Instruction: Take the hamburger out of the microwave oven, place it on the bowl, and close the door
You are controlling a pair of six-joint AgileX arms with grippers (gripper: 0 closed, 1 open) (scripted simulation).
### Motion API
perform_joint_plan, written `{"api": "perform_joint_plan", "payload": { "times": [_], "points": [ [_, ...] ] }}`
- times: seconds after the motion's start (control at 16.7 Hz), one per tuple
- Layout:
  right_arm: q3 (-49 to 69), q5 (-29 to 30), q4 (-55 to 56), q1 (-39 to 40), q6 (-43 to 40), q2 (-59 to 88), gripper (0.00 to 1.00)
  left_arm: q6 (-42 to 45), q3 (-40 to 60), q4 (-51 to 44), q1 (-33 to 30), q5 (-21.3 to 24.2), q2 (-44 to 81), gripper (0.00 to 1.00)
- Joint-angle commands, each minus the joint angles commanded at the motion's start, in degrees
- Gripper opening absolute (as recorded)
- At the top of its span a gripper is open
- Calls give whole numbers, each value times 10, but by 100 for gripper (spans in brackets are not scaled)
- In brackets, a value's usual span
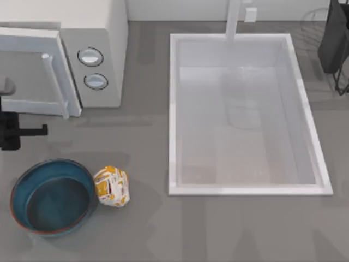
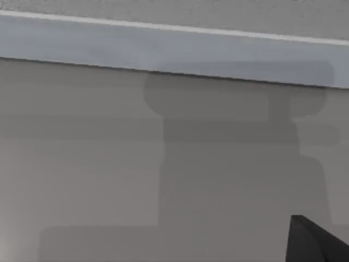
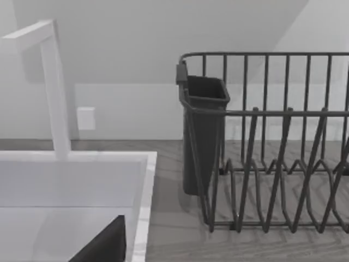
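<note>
From above, the hamburger (image 1: 112,186) lies on the counter (image 1: 142,229) touching the bowl (image 1: 52,195) — outside it, at its right rim. The microwave oven (image 1: 92,49) sits top left, its door (image 1: 35,71) shut or very nearly so. The left hand (image 1: 13,130) hovers at the left edge; whether it is wide or narrow cannot be told. The right wrist view shows a sink (image 3: 76,180) and dish rack (image 3: 272,147).

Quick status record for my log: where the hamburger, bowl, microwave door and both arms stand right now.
hamburger: on the table, beside the bowl's right rim, not in it
bowl: front left of table, nothing in it
door: shut or very nearly so, against the microwave oven's front
left end effector: at the left edge, near the door, holding nothing
right arm: parked far right by the dish rack
sink: centre right
</note>
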Motion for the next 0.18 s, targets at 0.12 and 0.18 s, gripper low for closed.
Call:
{"api": "perform_joint_plan", "payload": {
  "times": [0.12,0.18],
  "points": [
    [0,0,0,0,0,0,100,-1,12,9,-2,-1,15,0],
    [0,0,0,0,0,0,100,-1,12,9,-2,-1,16,0]
  ]
}}
